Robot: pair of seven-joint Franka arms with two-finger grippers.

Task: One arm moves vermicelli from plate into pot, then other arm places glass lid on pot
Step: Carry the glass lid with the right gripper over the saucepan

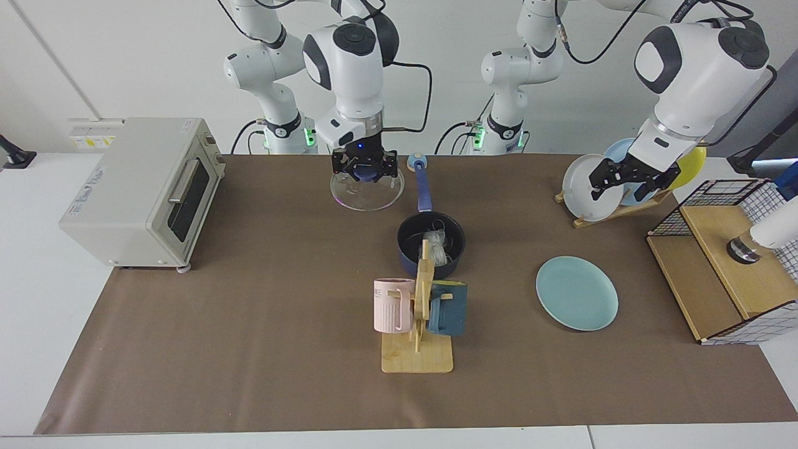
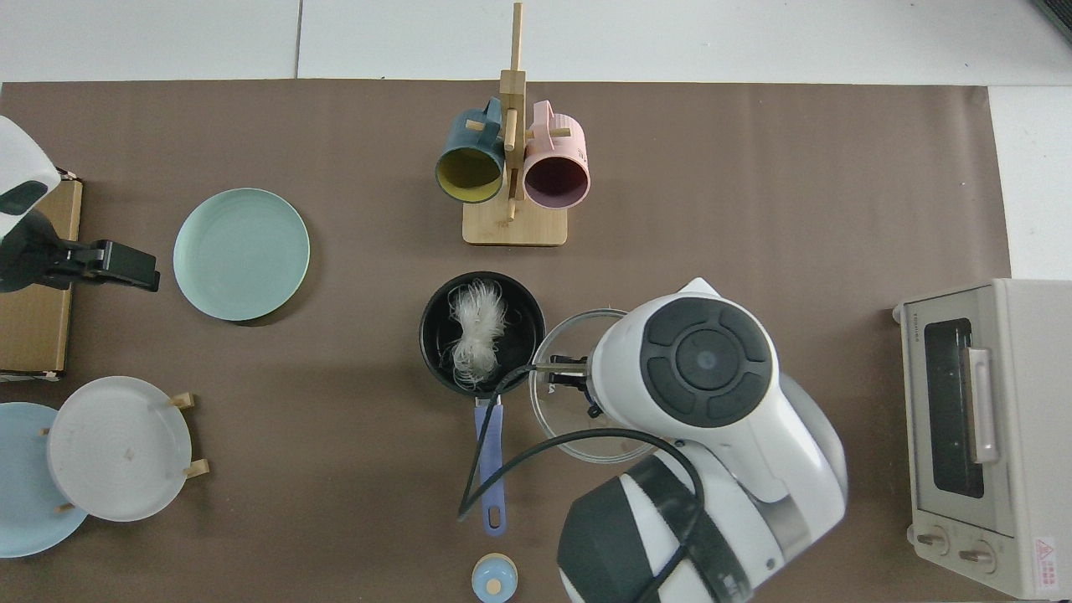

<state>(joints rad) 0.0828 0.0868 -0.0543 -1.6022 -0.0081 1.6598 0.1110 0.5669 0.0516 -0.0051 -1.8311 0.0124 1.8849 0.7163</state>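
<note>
The dark navy pot (image 1: 431,244) stands mid-table with its long blue handle pointing to the robots. The white vermicelli (image 1: 437,243) lies inside it, also plain in the top view (image 2: 477,331). My right gripper (image 1: 363,174) is shut on the blue knob of the glass lid (image 1: 366,194), which hangs above the table just beside the pot. From above, the lid (image 2: 559,429) is half hidden under that arm, its rim close to the pot (image 2: 435,335). The teal plate (image 1: 576,293) lies bare. My left gripper (image 1: 629,179) hovers open by the plate rack.
A wooden mug rack (image 1: 416,355) with a pink and a dark teal mug stands just in front of the pot. A toaster oven (image 1: 140,187) sits at one table end, a plate rack (image 1: 598,187) and a wire-and-wood box (image 1: 729,268) at the other.
</note>
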